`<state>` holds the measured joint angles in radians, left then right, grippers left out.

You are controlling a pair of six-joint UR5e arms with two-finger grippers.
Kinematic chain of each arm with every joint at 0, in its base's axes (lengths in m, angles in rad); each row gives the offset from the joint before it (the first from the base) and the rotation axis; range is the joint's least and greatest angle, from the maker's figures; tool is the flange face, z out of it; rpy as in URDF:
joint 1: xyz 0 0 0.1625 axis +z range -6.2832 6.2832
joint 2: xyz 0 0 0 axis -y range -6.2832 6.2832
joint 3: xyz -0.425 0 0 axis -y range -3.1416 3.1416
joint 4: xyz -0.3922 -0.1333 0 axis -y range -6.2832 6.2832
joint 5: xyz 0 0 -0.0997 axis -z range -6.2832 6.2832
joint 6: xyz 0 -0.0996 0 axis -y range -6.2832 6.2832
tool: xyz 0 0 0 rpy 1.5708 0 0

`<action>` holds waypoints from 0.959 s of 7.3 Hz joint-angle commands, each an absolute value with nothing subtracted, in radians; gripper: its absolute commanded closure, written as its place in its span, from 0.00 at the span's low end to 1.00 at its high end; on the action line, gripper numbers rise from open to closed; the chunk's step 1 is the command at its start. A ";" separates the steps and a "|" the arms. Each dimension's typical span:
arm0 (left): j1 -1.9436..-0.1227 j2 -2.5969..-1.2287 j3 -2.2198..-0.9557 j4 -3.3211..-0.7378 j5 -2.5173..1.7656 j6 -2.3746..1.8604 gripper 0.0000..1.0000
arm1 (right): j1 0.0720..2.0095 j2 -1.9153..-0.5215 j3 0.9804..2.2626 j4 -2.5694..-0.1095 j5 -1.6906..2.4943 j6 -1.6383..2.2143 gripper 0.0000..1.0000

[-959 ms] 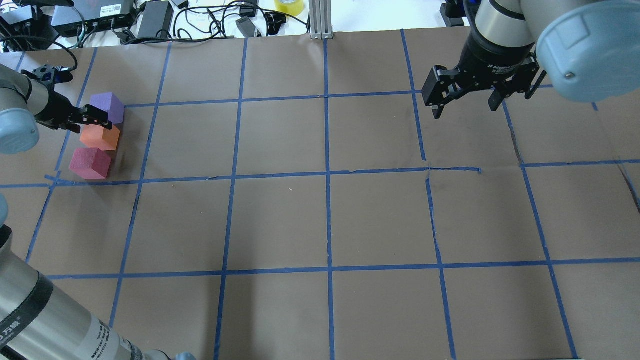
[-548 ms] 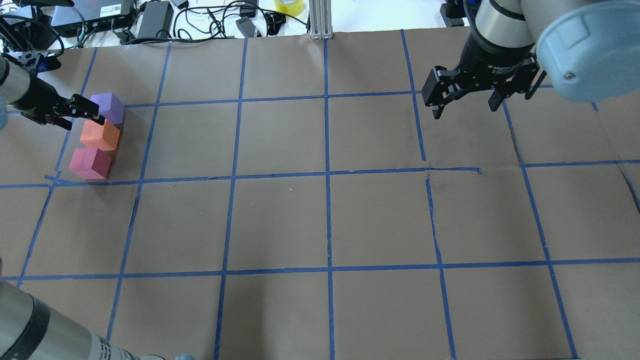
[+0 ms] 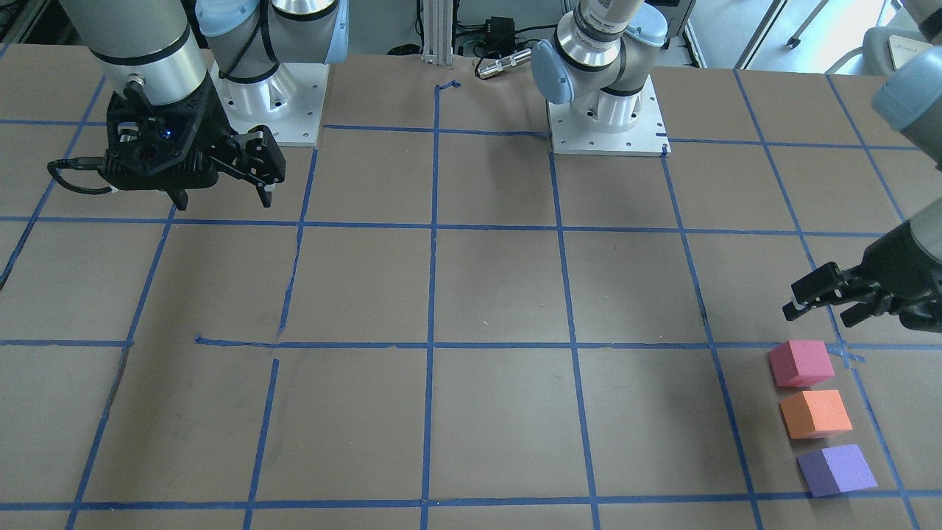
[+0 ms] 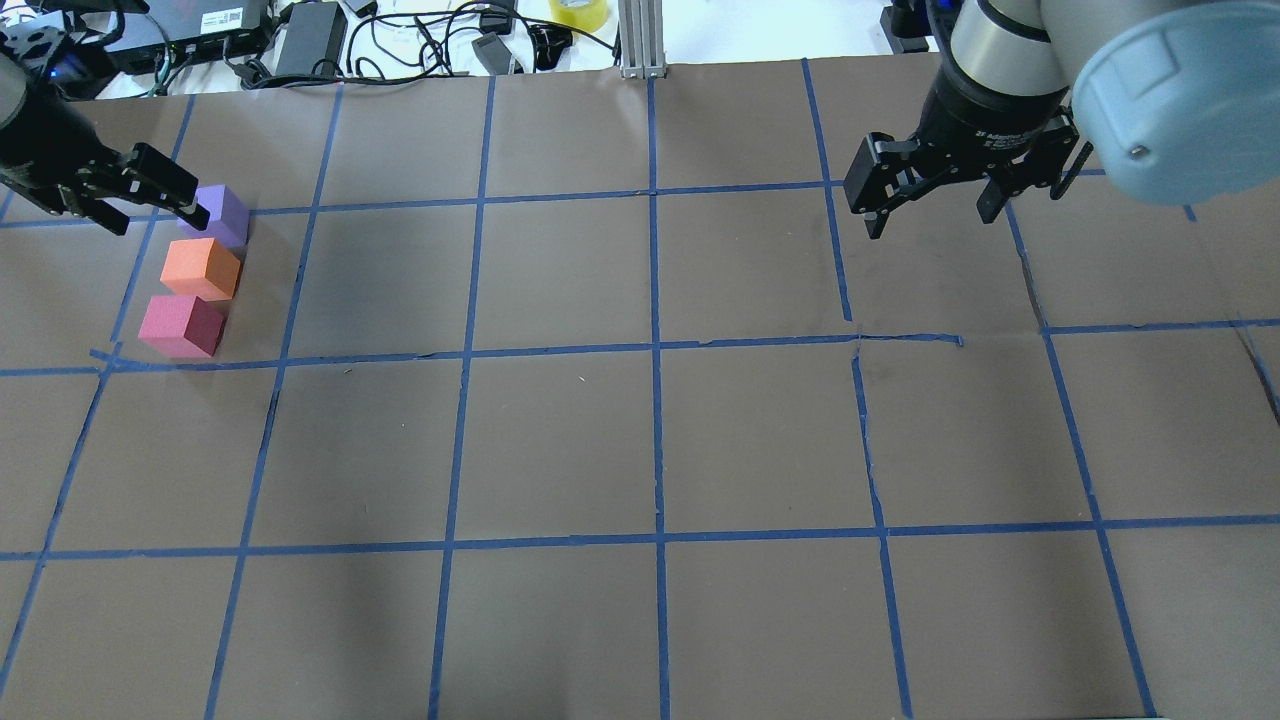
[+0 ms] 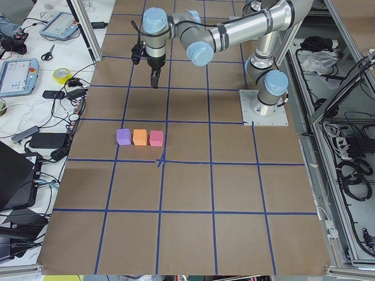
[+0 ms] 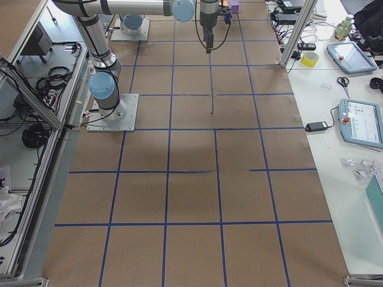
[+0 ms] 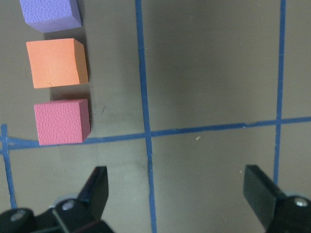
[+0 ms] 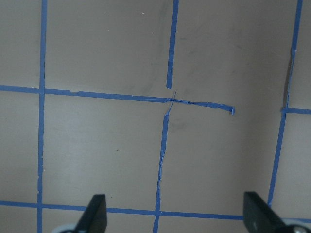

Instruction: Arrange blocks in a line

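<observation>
Three foam cubes lie in a short row near the table's left end: purple (image 4: 222,212), orange (image 4: 202,269) and pinkish-red (image 4: 182,326). The row also shows in the front view as pinkish-red (image 3: 801,362), orange (image 3: 815,414) and purple (image 3: 837,469). In the left wrist view the cubes are purple (image 7: 48,13), orange (image 7: 56,63) and pinkish-red (image 7: 60,121). My left gripper (image 4: 160,220) is open and empty, raised above the table beside the row (image 3: 817,316). My right gripper (image 4: 932,220) is open and empty, hanging over bare paper at the far right (image 3: 223,200).
Brown paper with a blue tape grid (image 4: 655,345) covers the table. Cables, power bricks (image 4: 310,35) and a yellow tape roll (image 4: 578,12) lie beyond the far edge, beside an aluminium post (image 4: 640,40). Both arm bases (image 3: 603,110) stand at the robot's side.
My left gripper has drawn back and up from the orange and purple cubes, toward my arm bases. The cubes stay in their row. The right arm has not moved.
</observation>
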<state>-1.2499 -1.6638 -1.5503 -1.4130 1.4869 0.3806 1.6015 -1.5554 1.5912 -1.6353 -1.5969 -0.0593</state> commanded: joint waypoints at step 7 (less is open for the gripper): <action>-1.528 -1.496 -1.503 -1.568 1.569 0.100 0.00 | 1.601 -1.557 1.592 -1.635 -1.629 -0.057 0.00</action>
